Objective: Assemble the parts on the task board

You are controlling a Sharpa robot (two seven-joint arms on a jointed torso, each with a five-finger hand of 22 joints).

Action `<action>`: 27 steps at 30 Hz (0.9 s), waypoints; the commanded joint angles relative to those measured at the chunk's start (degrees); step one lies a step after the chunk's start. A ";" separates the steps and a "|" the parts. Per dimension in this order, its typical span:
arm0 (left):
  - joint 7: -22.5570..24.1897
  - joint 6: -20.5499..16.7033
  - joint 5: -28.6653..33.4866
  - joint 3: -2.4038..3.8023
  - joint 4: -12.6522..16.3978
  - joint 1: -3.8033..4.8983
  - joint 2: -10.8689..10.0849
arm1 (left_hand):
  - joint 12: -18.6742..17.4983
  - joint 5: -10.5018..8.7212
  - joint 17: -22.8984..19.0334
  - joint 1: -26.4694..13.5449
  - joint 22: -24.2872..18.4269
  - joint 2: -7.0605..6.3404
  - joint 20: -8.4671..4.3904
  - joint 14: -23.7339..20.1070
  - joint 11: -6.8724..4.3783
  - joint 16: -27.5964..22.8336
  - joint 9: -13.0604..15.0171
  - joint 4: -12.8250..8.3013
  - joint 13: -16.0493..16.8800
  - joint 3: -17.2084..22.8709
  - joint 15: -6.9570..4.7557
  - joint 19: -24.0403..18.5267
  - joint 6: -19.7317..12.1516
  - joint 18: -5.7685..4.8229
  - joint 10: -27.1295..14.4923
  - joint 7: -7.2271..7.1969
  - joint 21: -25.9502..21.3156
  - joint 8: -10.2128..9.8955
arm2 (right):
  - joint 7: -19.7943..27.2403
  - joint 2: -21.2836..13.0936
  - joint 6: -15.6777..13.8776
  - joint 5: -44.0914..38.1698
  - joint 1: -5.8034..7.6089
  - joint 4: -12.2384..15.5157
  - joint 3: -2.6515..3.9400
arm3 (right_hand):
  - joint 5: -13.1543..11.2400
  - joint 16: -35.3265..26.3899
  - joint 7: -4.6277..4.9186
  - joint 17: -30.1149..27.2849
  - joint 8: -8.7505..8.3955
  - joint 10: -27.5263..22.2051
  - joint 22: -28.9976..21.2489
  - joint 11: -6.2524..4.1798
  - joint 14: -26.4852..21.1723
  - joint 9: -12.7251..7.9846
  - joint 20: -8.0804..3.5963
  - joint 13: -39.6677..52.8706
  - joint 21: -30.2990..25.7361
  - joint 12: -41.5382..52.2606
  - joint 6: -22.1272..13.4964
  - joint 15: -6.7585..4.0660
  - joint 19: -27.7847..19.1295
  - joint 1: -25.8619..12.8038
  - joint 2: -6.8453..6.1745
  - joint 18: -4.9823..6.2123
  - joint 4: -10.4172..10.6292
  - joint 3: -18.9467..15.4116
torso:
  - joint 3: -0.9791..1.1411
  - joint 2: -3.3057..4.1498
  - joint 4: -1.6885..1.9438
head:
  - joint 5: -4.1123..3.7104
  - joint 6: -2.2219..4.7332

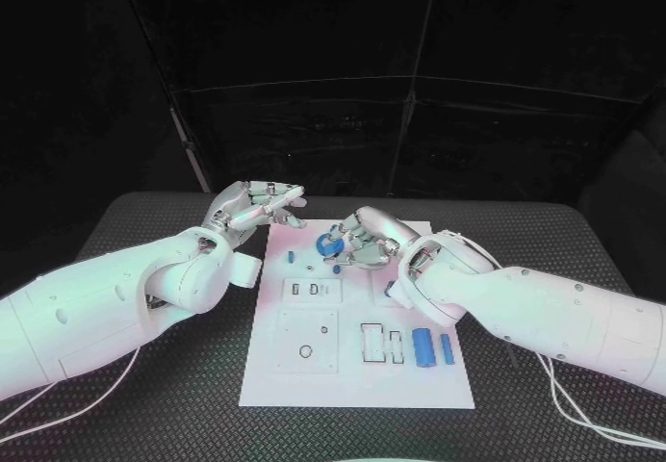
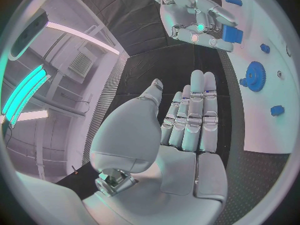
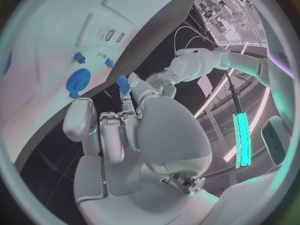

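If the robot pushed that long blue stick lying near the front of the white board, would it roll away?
Probably, yes. The long blue stick looks rounded and lies flat on the task board, so a sideways nudge would likely roll it. It looks stiff, like hard plastic, and probably light, being so slim. The smooth board gives little to stop it.
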 commanded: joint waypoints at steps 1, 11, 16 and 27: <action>0.68 0.51 0.39 0.07 0.18 0.10 0.00 | -0.28 0.02 0.05 0.30 0.01 0.07 0.11 -0.50 0.09 0.08 0.03 -0.13 -0.05 -0.06 0.02 -0.33 0.05 0.54 0.06 0.29 -0.35 -0.27 | -5.08 1.20 0.92 -5.73 -0.16 -0.58 -0.27 | -0.30 0.16 -0.56 13.48 0.40 1.28 -0.06 -0.44 5.50 0.10 0.06 8.24 0.14 -0.25 0.86 -0.37 0.23 -0.66 0.10 -0.39 0.00 0.35 | -0.07 -0.02 0.16 | 0.26 -0.22; 0.65 0.42 0.42 0.07 0.18 0.11 0.09 | -0.27 0.02 0.06 0.29 0.01 0.07 0.11 -0.50 0.09 0.08 0.03 -0.13 -0.05 -0.07 0.02 -0.33 0.06 0.54 0.07 0.29 -0.35 -0.26 | -7.92 3.80 1.76 -10.00 -1.79 -1.43 -0.87 | -0.36 0.13 -0.59 13.41 0.45 1.18 -0.10 -0.47 5.49 0.12 0.05 8.12 0.11 -0.37 0.97 -0.39 0.21 -0.73 -0.03 -0.38 -0.10 0.40 | 0.10 0.06 -0.02 | 0.61 -0.80; 0.60 0.42 0.43 0.07 0.13 0.11 0.23 | -0.25 0.02 0.11 0.26 0.01 0.07 0.12 -0.51 0.08 0.09 0.04 -0.14 -0.05 -0.13 0.02 -0.34 0.09 0.54 0.11 0.28 -0.35 -0.26 | -8.13 4.24 2.30 -11.04 -2.37 -1.59 -0.99 | -0.36 0.13 -0.59 13.41 0.45 1.18 -0.10 -0.47 5.49 0.12 0.05 8.12 0.11 -0.37 0.97 -0.39 0.21 -0.73 -0.03 -0.38 -0.10 0.40 | 0.16 0.07 0.00 | 0.75 -1.03; 0.52 0.46 0.43 0.07 0.06 0.11 0.37 | -0.25 0.02 0.11 0.26 0.01 0.07 0.12 -0.51 0.08 0.09 0.04 -0.14 -0.05 -0.13 0.02 -0.34 0.09 0.54 0.11 0.28 -0.35 -0.26 | -8.60 4.61 4.31 -12.50 -2.97 -2.30 -1.13 | -0.45 0.13 -0.62 13.40 0.49 1.20 -0.22 -0.49 5.48 0.13 0.02 8.17 0.04 -0.33 1.09 -0.42 0.15 -0.94 -0.23 -0.36 -0.16 0.40 | 0.12 0.06 -0.01 | 0.87 -1.42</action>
